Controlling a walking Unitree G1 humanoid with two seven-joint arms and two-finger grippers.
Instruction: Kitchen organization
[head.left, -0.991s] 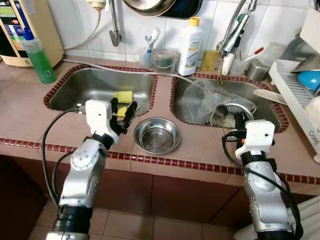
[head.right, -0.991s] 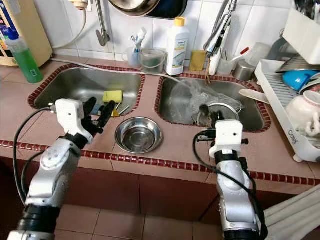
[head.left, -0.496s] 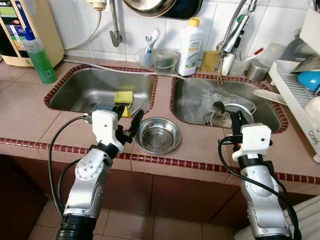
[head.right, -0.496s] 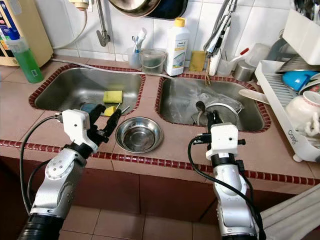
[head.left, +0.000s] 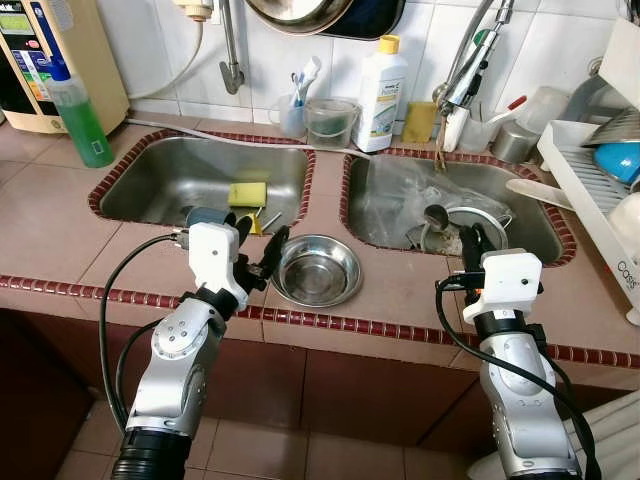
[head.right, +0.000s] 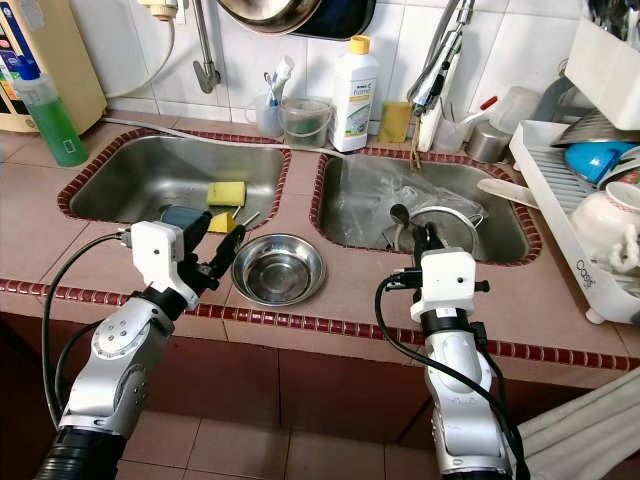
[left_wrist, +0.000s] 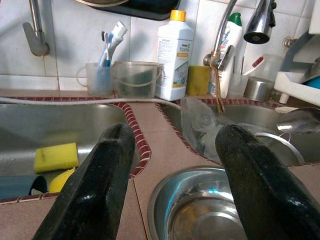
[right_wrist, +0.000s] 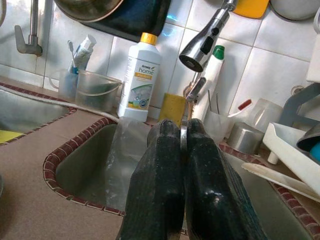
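Nearest the counter's (head.left: 60, 230) front edge, the left gripper (head.left: 258, 248) hangs with its two black fingers spread wide, both to the left of a steel bowl (head.left: 317, 270), holding nothing. The bowl sits upright on the strip of counter between the two sinks, close to the front edge. Further right along the same edge, the right gripper (head.right: 424, 240) has its fingers pressed together on the thin handle of a metal spoon (head.right: 399, 216), whose round bowl end stands up over the near edge of the right sink (head.right: 500, 245). In that sink lie a crumpled clear plastic bag (head.left: 395, 195) and a round strainer-like piece (head.left: 480, 216). The left sink (head.left: 150, 185) holds a yellow sponge (head.left: 247, 193) and a dark blue-grey cup (head.left: 205, 215) lying at its near right corner. Along the counter's back edge stand a green bottle (head.left: 78, 115) at far left, a cup of toothbrushes (head.left: 293, 112), a clear tub (head.left: 331, 122), a white detergent bottle (head.left: 380, 92) and the tap (head.left: 470, 60). A white dish rack (head.left: 600, 200) fills the right edge.
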